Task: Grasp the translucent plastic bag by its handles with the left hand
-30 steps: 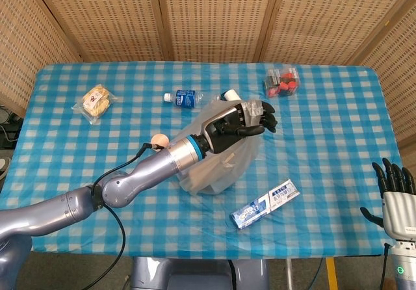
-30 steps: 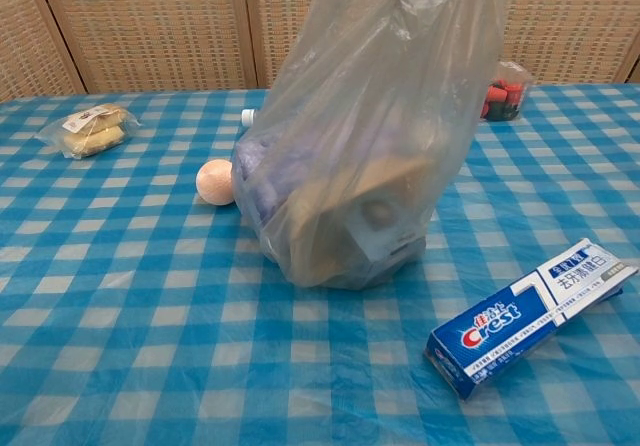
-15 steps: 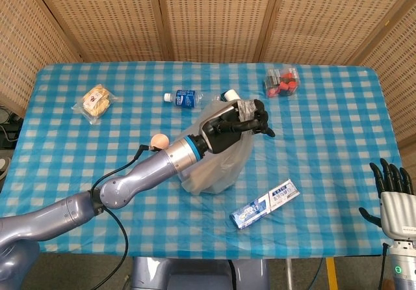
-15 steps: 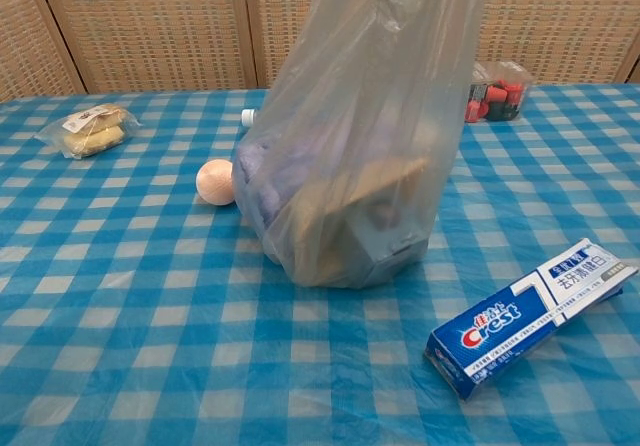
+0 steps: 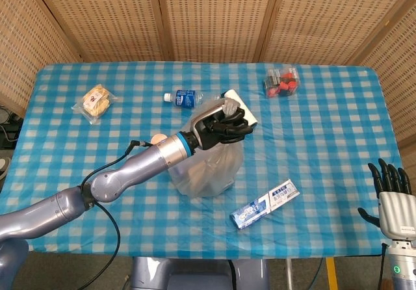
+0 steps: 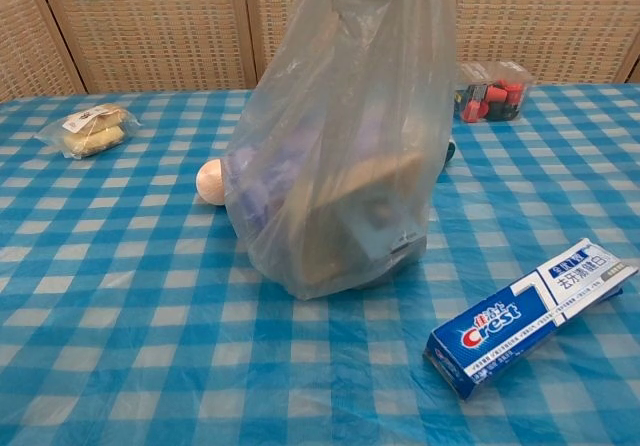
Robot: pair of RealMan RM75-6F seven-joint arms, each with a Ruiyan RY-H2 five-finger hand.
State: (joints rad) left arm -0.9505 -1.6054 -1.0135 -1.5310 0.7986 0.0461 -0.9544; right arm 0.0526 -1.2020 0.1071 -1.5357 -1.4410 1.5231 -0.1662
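The left hand (image 5: 221, 125) is closed around the gathered top of the plastic bag (image 6: 340, 146), fingers wrapped over the bunched handles. The bag stands tall near the middle of the surface (image 5: 325, 140), its base resting on the checked cloth or just clear of it; the chest view does not settle which. Boxes show dimly through its wall.

Change over the last second: the left hand has moved toward the robot's left and slightly back, and the bag has followed. Its mouth, already bunched at the hand a second ago, is still held there. A white flat item (image 5: 240, 107) behind the bag, previously covered, is now exposed. The orange ball (image 6: 209, 180) is now partly hidden behind the bag's edge.

Judgement: the grasp appears established, and the bag is hanging taut from the grip.

The right hand (image 5: 392, 196) hovers at the lower right edge, fingers spread, holding nothing. The toothpaste box (image 6: 530, 316) lies unmoved.
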